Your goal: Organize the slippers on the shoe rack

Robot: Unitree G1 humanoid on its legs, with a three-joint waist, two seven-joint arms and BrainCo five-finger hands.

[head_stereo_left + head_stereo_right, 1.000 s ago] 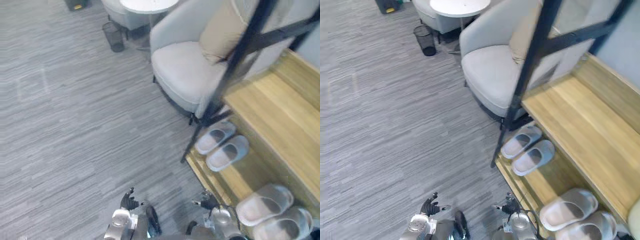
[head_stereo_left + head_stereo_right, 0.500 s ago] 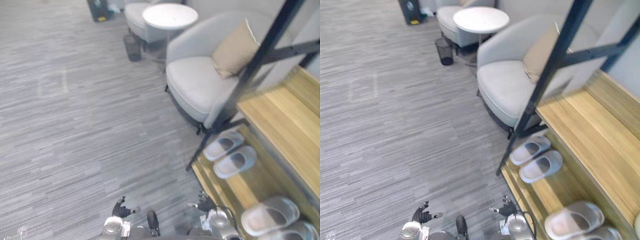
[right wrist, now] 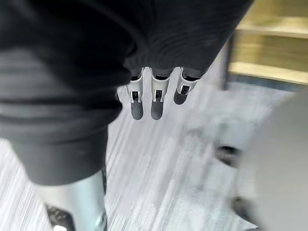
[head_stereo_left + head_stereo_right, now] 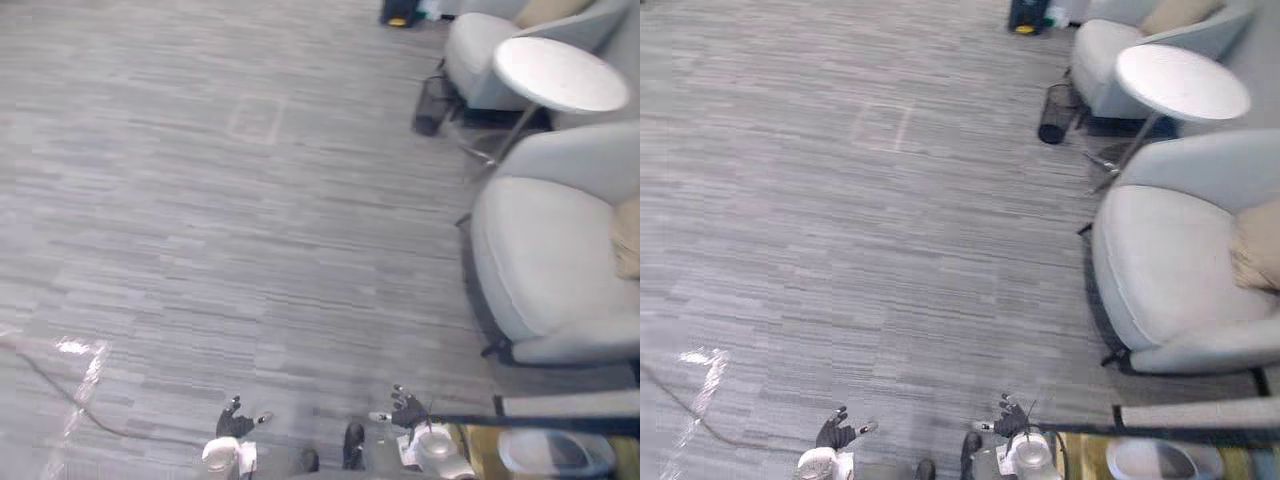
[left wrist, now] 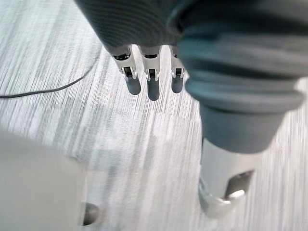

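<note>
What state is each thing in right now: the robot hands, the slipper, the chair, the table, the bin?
Left robot hand: open, holding nothing.
Right robot hand: open, holding nothing.
Slipper: sole down on the shoe rack, untouched.
Armchair: nobody in it, tan cushion resting on the seat.
Round table: upright.
Bin: upright, contents too small to tell.

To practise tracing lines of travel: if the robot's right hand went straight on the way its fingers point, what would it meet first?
Probably the grey striped carpet floor: the open right hand points down at it with nothing between, though depth is unclear.
</note>
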